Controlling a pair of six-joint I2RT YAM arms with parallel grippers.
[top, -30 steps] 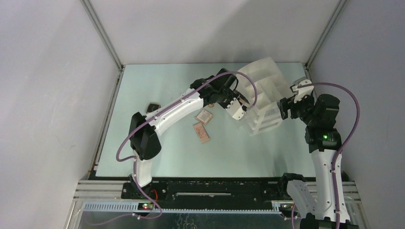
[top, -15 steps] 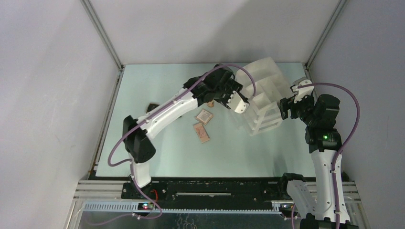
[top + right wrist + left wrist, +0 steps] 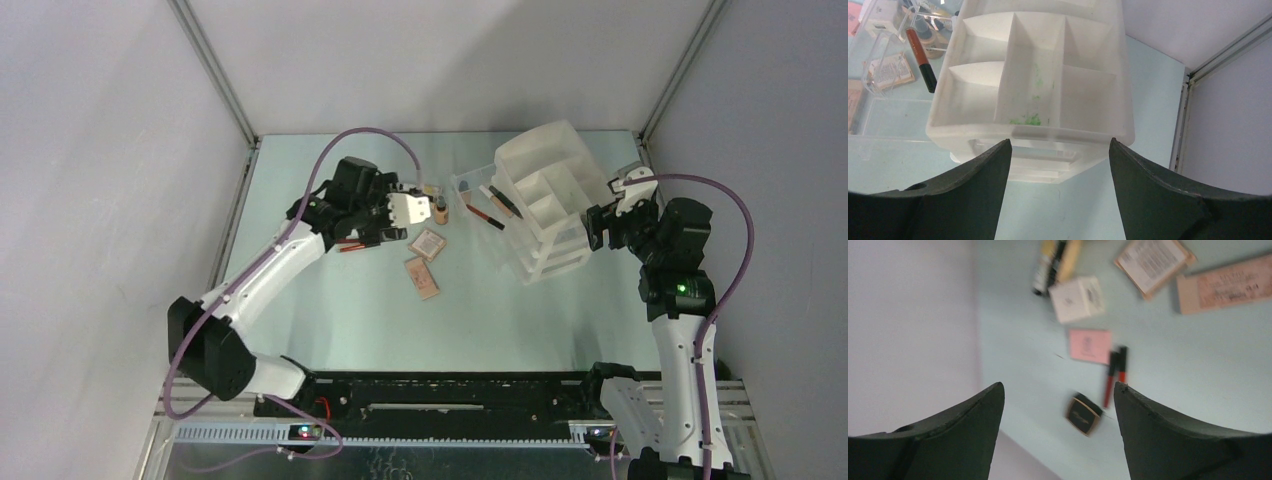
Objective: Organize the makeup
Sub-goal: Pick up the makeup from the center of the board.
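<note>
Left end effector (image 3: 1058, 385) hangs over the left-middle of the counter (image 3: 330, 320), jaws spread wide, released. Its wrist view shows the makeup laid out on the counter: a small white box (image 3: 1078, 298), then a pink palette (image 3: 1090, 345) just past it. Two thin red pencils (image 3: 1115, 374) lie side by side right against the palette's edge, and a black compact (image 3: 1083, 413) sits near their far ends. Two beige palettes (image 3: 1154, 260) lie off to the side, close together. From above, a beige bottle (image 3: 440, 210) sits just right of the left fingers.

On the other side, the right end effector (image 3: 1059, 142) is also released, jaws wide apart. It faces the right side of the white organizer (image 3: 1043, 85) and is not touching it. A clear drawer (image 3: 878, 105) sticks out on the organizer's left, with a red-and-black pencil (image 3: 920, 59) lying inside.
</note>
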